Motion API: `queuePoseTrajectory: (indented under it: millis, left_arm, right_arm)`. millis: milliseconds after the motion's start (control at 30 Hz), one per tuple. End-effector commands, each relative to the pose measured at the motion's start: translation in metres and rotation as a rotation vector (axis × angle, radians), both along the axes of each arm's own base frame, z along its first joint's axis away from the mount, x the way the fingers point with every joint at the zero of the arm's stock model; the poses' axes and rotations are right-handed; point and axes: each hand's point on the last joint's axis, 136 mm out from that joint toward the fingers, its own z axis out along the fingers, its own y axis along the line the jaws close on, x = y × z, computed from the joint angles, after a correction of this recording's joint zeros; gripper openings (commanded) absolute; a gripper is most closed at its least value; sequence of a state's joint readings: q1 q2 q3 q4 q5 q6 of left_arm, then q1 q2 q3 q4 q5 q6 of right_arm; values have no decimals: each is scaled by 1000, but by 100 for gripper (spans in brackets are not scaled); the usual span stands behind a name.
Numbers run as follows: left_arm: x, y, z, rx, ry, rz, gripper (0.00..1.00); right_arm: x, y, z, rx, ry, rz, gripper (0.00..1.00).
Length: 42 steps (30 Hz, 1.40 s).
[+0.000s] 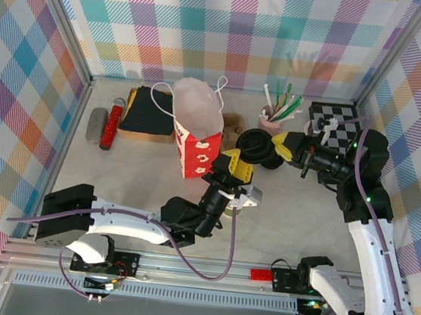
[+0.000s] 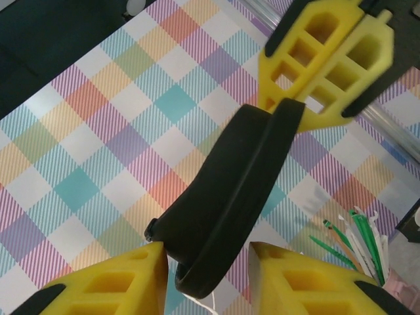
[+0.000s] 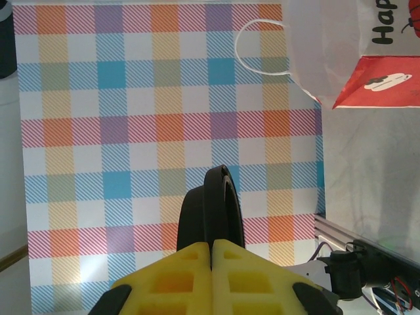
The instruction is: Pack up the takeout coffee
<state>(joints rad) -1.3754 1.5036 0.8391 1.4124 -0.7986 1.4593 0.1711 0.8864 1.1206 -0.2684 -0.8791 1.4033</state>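
Far left on the table (image 1: 136, 176) we note a grey oblong item (image 1: 96, 124) lying just beside a red one (image 1: 111, 125). Next to the right is a dark folded cloth (image 1: 147, 108).

Paper bag (image 1: 196, 125): white with a red base. It stands upright to the right of the cloth with its mouth open and its cord handles sticking up. The right wrist view catches it at upper right (image 3: 328, 46).

Left gripper (image 1: 238, 168): just in front of the bag and to its right. In its own wrist view (image 2: 207, 252) the yellow fingers (image 2: 111, 289) stand apart, with the lower part of the black lid (image 2: 230, 197) between them. A sliver of plaid wall shows between the lid and one finger. Whether the other finger touches the lid, we cannot tell. We record the jaws as parted, not clamping.

Black lid (image 1: 252, 142): it sits between the two grippers, right of the bag. Both wrist views show it on edge with the plaid wall behind it (image 3: 210, 203).

Right gripper (image 1: 275, 144): its fingers are pressed flat together on the lid's rim (image 3: 211, 244). The left wrist view shows the same pinch at the lid's upper end (image 2: 285, 108).

Behind the right gripper stands a pink cup of straws (image 1: 270, 121). Further right, near the back corner, is a black-and-white checkered box (image 1: 338, 120).
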Motion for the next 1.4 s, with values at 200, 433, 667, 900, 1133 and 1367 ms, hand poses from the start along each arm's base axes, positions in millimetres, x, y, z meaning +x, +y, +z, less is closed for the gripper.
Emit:
queuePoseTrajectory:
  millis: [200,433,667,900,1133,1367]
  left_arm:
    - [4,-2,-17,62,22,6,43]
    - [4,-4,-16,61,18,3,43]
    - [6,-9,-14,64,11,3,37]
    - [8,-9,-12,54,14,12,30]
    - [9,-13,-12,63,9,9,26]
    - [10,-15,-12,66,6,12,20]
  right_arm:
    - [-16,4,22,29,-92,56,4]
    - [-19,3,19,3,-96,59,4]
    - [-22,3,1,-52,-80,68,11]
    - [-22,2,-10,-92,-67,68,26]
    - [-18,2,-18,-100,-54,65,26]
    - [-15,1,-25,-113,-34,55,27]
